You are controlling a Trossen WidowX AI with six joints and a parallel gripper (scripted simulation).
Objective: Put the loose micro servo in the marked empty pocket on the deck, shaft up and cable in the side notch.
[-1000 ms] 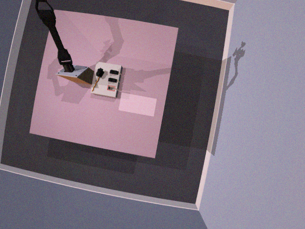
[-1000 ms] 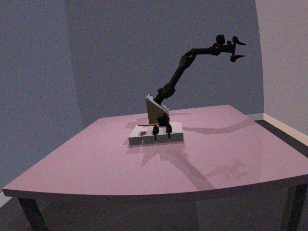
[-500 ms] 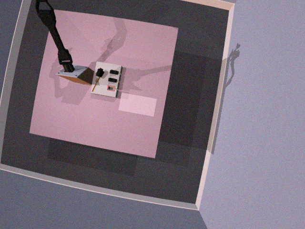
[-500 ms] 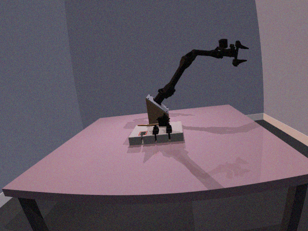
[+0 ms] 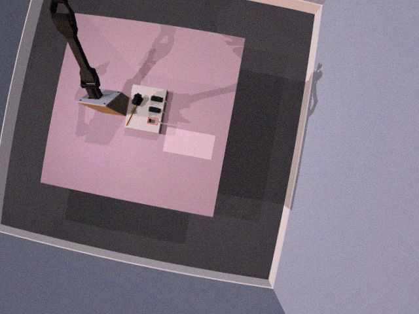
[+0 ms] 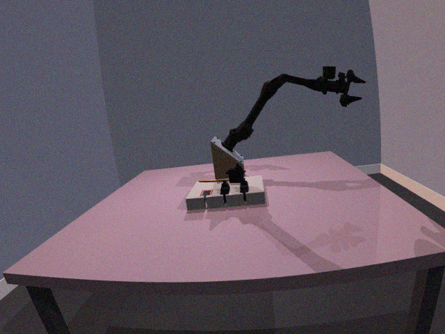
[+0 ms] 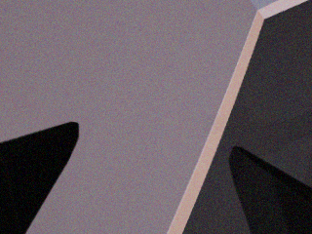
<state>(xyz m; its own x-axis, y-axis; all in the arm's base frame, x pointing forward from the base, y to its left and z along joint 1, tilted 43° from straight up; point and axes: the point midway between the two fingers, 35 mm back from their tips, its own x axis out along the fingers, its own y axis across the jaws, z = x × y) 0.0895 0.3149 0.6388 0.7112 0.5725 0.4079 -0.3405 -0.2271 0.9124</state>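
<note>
The loose micro servo point(image 5: 137, 99) point(image 6: 236, 174), small and black, stands on the pale deck point(image 5: 142, 127) point(image 6: 254, 181), on the side nearer the arm's base. Its orange-brown cable point(image 5: 131, 115) point(image 6: 213, 181) runs across the deck top. Which way its shaft points is too small to tell. The red-outlined pocket point(image 5: 152, 120) point(image 6: 206, 193) is empty, with a light side notch at the deck's edge. My gripper point(image 6: 362, 90) point(image 7: 156, 141) is open and empty, high in the air and far to the right of the deck in the exterior view. It is outside the top view.
Two black servos point(image 5: 156, 98) point(image 5: 154, 109) sit in a row beside the pocket. The arm's wedge-shaped base point(image 5: 116, 103) point(image 6: 222, 161) stands close behind the deck on the pink table point(image 5: 128, 175) point(image 6: 143, 244). The wrist view shows only wall, skirting point(image 7: 214, 132) and dark floor beyond the fingers.
</note>
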